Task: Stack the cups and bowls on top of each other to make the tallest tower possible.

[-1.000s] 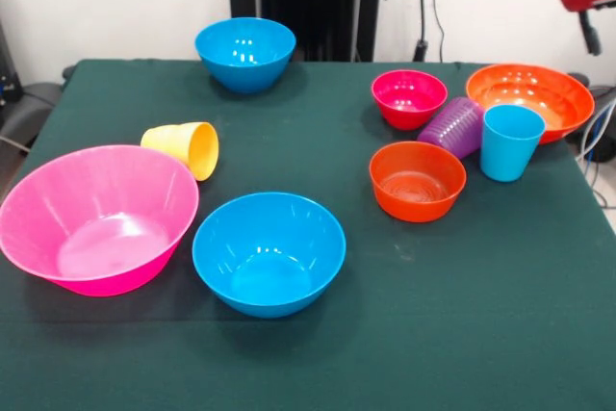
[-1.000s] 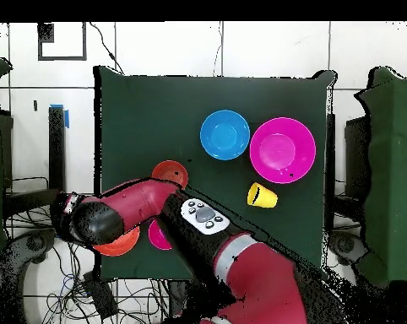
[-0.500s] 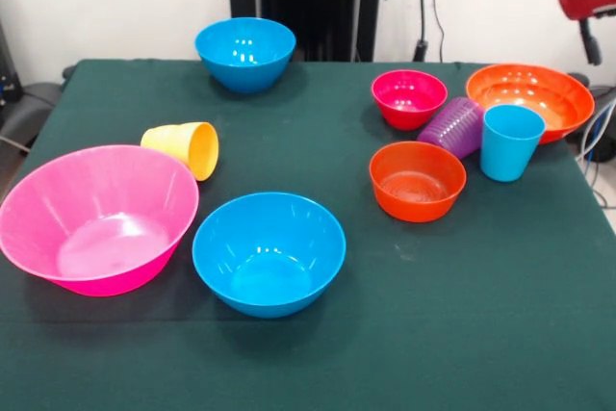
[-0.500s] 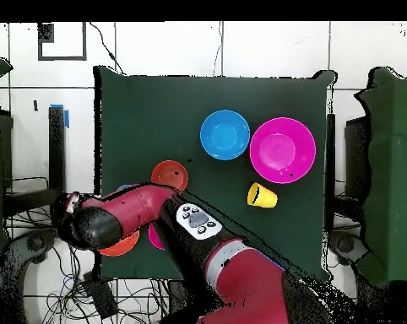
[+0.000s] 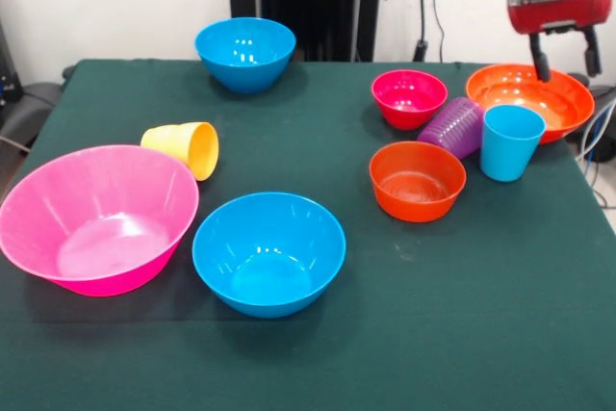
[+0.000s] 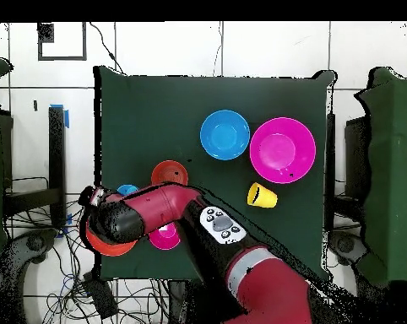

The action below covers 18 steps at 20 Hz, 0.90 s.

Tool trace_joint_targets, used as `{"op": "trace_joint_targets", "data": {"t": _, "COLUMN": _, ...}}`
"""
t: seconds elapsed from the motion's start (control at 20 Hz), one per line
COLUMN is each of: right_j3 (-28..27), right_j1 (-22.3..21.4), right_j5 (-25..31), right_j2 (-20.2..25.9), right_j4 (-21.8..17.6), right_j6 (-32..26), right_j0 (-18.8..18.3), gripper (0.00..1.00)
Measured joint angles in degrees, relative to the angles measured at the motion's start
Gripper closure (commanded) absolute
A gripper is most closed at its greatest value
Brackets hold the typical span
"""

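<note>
My gripper (image 5: 568,72) hangs open and empty above the wide orange bowl (image 5: 529,98) at the right back of the table. In front of that bowl stands the light blue cup (image 5: 510,141), upright. The ribbed purple cup (image 5: 452,127) lies on its side beside it. The small magenta bowl (image 5: 409,98) and the small orange-red bowl (image 5: 417,180) sit close by. The yellow cup (image 5: 183,148) lies on its side at the left. Nothing is stacked. In the overhead view the arm (image 6: 156,211) covers part of this group.
The big pink bowl (image 5: 96,218) and one blue bowl (image 5: 269,252) sit at the front left. The other blue bowl (image 5: 245,53) sits at the back edge. The table's right edge (image 5: 602,199) runs close to the wide orange bowl and the light blue cup.
The gripper has moved left in the front view and come further into the picture; it now hangs over the wide orange bowl. The cups and bowls have not moved.
</note>
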Motion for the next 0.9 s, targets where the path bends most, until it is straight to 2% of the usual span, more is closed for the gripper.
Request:
{"op": "trace_joint_targets", "data": {"t": 0.55, "right_j3": 0.0, "right_j1": 0.4, "right_j5": 0.0, "right_j2": -1.9, "right_j4": 0.0, "right_j6": 0.0, "right_j0": 0.0, "gripper": 0.0}}
{"op": "trace_joint_targets", "data": {"t": 0.9, "right_j3": -0.2, "right_j1": 2.1, "right_j5": -1.8, "right_j2": -5.1, "right_j4": -1.9, "right_j6": 0.0, "right_j0": 2.2, "gripper": 0.0}}
